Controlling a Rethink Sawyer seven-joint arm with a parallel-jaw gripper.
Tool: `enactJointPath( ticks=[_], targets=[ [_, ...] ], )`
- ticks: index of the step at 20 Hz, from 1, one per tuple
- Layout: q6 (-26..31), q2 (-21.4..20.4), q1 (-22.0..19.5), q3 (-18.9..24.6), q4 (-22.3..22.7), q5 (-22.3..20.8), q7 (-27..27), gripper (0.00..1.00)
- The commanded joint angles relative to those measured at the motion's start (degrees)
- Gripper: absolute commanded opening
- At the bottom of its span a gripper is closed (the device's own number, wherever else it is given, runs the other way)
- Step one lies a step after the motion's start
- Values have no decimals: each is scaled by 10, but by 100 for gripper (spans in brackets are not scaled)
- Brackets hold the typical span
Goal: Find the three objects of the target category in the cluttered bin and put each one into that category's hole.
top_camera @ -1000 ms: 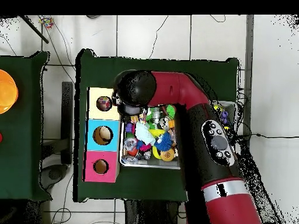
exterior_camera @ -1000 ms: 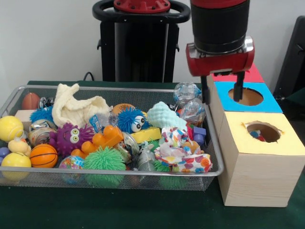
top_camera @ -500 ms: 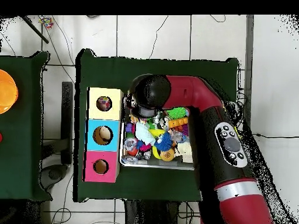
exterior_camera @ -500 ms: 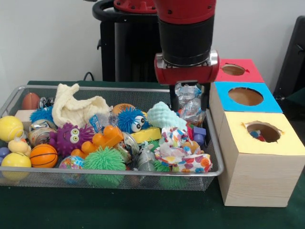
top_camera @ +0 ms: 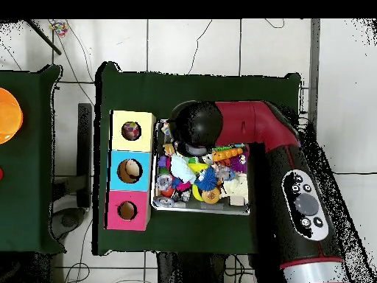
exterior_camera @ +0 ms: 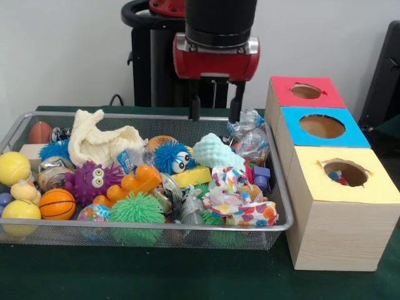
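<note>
Jaws (exterior_camera: 213,107) parted, empty, above the wire bin's (exterior_camera: 282,206) near half.

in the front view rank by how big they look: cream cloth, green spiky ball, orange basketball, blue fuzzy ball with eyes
1. cream cloth
2. green spiky ball
3. blue fuzzy ball with eyes and orange basketball: too alike to rank, and the basketball sits nearer the camera.

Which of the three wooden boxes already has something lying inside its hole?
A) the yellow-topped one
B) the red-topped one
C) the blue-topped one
A: a small colourful object shows inside the hole of the yellow-topped wooden box, while the holes of the blue-topped box and the red-topped box look bare.
</note>
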Motion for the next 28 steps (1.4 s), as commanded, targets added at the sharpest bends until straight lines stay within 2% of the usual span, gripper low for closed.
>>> enactJointPath(
  ticks=[1,4,7,12,15,21,28],
  targets=[
    [-28,-13,1,-45,17,-50,19,100],
    [-8,-6,4,-32,17,-27,18,100],
    [-16,18,12,-28,18,-21,26,100],
    [-91,79,42,-68,-6,-71,79,100],
    [-117,104,58,-83,-15,-77,99,100],
    [-143,127,83,-91,3,-48,98,100],
    [-166,142,102,-106,-3,-32,95,100]
  ],
)
